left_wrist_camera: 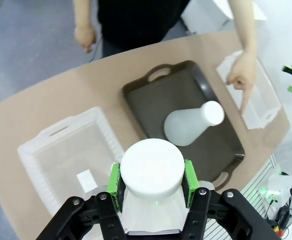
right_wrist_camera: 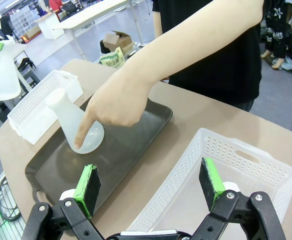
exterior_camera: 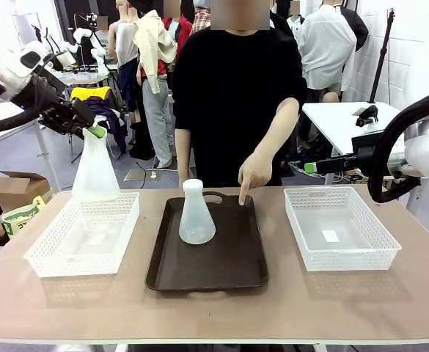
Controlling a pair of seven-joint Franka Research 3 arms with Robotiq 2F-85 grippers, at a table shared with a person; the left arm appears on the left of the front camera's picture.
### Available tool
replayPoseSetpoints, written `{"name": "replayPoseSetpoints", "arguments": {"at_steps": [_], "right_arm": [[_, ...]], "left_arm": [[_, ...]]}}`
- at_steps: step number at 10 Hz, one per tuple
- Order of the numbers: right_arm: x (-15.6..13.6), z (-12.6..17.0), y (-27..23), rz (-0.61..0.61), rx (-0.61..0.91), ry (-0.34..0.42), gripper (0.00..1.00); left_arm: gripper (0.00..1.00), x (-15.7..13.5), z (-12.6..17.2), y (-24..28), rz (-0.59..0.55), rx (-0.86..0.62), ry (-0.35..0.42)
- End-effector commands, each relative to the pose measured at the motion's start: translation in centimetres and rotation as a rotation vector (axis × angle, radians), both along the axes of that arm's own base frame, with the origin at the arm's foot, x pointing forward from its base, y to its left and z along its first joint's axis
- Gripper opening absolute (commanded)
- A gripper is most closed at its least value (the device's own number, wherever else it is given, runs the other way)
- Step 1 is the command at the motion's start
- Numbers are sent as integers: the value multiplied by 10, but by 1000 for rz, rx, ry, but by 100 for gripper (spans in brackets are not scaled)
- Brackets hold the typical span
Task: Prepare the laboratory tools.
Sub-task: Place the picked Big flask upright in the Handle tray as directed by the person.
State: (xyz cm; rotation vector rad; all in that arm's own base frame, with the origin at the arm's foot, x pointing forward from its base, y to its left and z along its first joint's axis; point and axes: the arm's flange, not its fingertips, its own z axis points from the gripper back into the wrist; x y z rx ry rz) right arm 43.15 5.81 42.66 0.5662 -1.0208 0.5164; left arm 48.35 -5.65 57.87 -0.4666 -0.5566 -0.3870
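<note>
One translucent conical flask (exterior_camera: pixel 94 174) hangs upright in the air over the far edge of the left white basket (exterior_camera: pixel 82 242). My left gripper (exterior_camera: pixel 89 130) is shut on its neck, and in the left wrist view the flask (left_wrist_camera: pixel 152 167) sits between the green pads (left_wrist_camera: pixel 116 181). A second flask (exterior_camera: pixel 196 216) stands on the dark tray (exterior_camera: pixel 229 264), also seen as the flask (right_wrist_camera: pixel 78 127) from the right wrist. My right gripper (right_wrist_camera: pixel 149 185) is open and empty above the right basket (right_wrist_camera: pixel 225 165).
A person stands at the far side, one hand (exterior_camera: pixel 251 183) pointing a finger down at the tray's far right part, close to the standing flask. The right basket (exterior_camera: pixel 339 227) has a small white label on its floor.
</note>
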Motion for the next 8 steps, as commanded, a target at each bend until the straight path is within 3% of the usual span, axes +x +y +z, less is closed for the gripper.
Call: {"name": "replayPoseSetpoints", "arguments": {"at_steps": [1, 3, 4, 8], "right_arm": [[-1, 1, 1, -4, 1, 11, 100], [-1, 1, 1, -4, 1, 11, 100], [-1, 1, 1, -4, 1, 11, 100], [-1, 1, 1, -4, 1, 11, 100]], "left_arm": [[0, -18, -2, -7, -94, -77, -99], [0, -46, 9, -19, -163, -112, -227], [0, -17, 8, -14, -91, -50, -89], [0, -25, 3, -16, -113, -59, -118]]}}
